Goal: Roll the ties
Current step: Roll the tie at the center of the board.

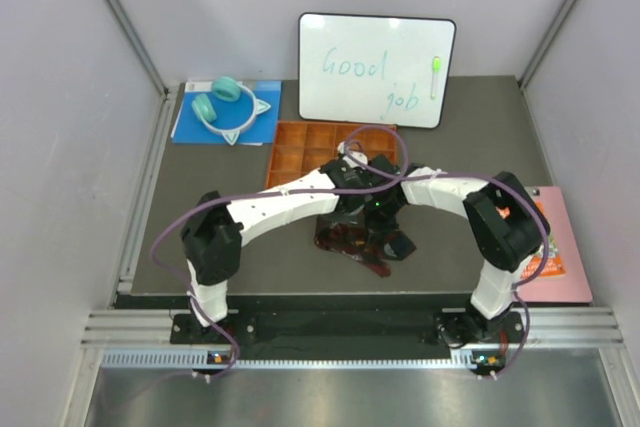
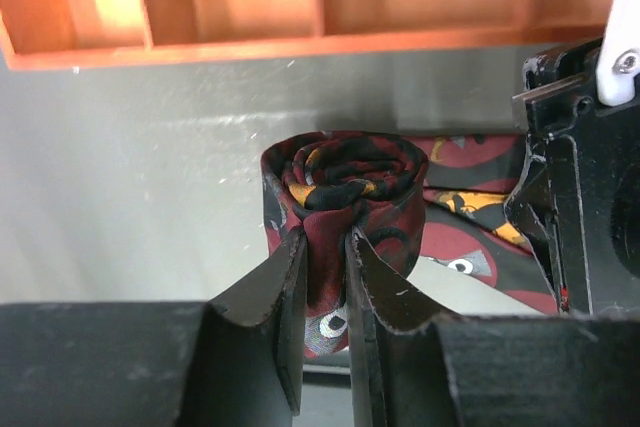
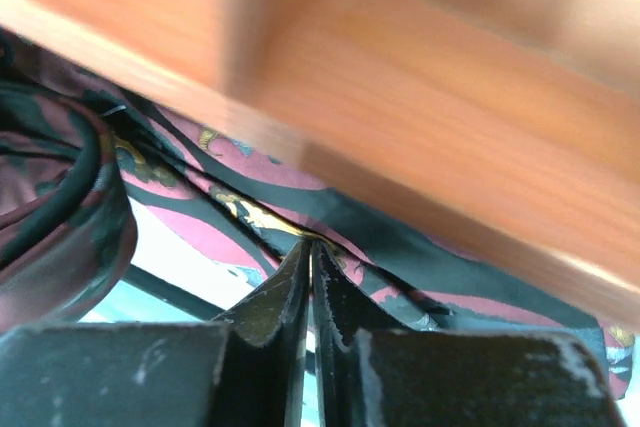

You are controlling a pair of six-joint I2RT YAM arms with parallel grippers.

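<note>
Down at the middle of the tabletop (image 1: 470, 147), just in front of the orange tray (image 1: 300, 152): the tie (image 2: 340, 192), dark maroon with black and orange-yellow figures, partly rolled. Seen from the left wrist as a tight coil, spiral face turned up toward the camera, roll axis standing roughly upright off the tabletop. Gripped from the near side of that view by the left gripper (image 2: 325, 247), jaws narrow, fabric of the coil's lower wall squeezed between them. Loose tail leading off to the right of the coil, flat on the tabletop, long axis running roughly alongside the tray's near wall.

Over to the right wrist now: right gripper (image 3: 310, 247) with jaws almost together, tips nipping a thin edge of the unrolled strip. Strip there slanting from upper left to lower right, close under the tray wall, a curved fold of maroon bulging at far left. From above, both wrists crowded over the same dark red heap, most of it hidden beneath them.

Writing next: "Good job" in blue-green handwriting on the whiteboard (image 1: 376, 69), propped against the back wall, a green marker (image 1: 436, 72) at its right edge. At back left, teal headphones (image 1: 225, 107) lying on a blue sheet (image 1: 190, 127). At the right edge, a pink book (image 1: 565, 247), cover print too small to read.
</note>
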